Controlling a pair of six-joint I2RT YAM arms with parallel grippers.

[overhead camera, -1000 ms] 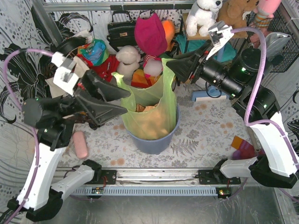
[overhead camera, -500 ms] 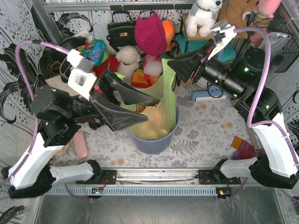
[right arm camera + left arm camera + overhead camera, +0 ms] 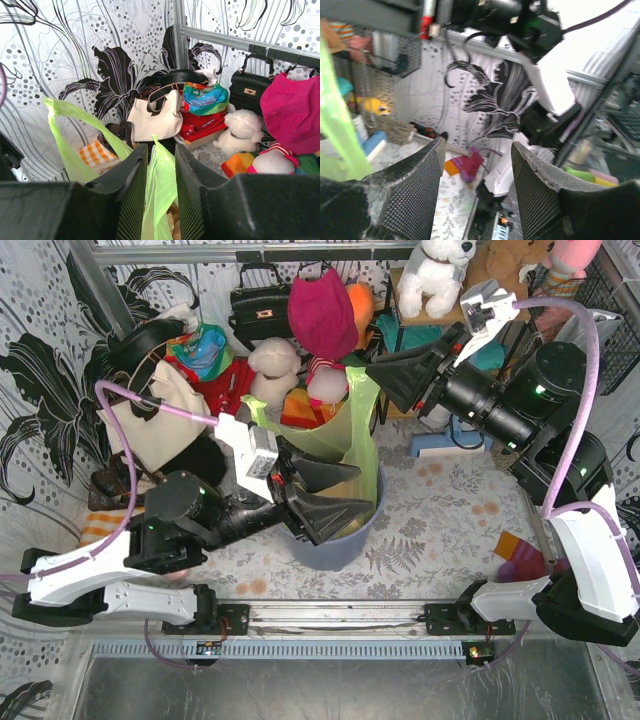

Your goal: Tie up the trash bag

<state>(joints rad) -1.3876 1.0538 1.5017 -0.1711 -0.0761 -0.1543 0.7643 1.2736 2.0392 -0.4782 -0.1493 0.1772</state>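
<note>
The light-green trash bag (image 3: 335, 445) sits in the round blue-grey bin (image 3: 335, 552), with brown paper showing through. My right gripper (image 3: 368, 375) is part open around the bag's right handle above the bin. In the right wrist view the green plastic (image 3: 160, 185) runs between the jaws of the right gripper (image 3: 160, 150). The bag's left handle (image 3: 70, 130) sticks up free. My left gripper (image 3: 366, 490) is open and empty, high over the bin's near side and pointing right. In the left wrist view its gripper (image 3: 477, 150) holds nothing, and a green strip of the bag (image 3: 337, 135) hangs at the left.
A cream tote bag (image 3: 165, 415), a black handbag (image 3: 260, 305), a pink hat (image 3: 322, 310) and plush toys crowd the back. A purple-and-orange item (image 3: 515, 555) lies at the right by the right arm's base. A white-and-blue object (image 3: 445, 445) lies right of the bin.
My left arm has dropped a little and swung right, from beside the bag's left handle to high over the bin's near rim. My right gripper has stayed at the right handle, shifting slightly.
</note>
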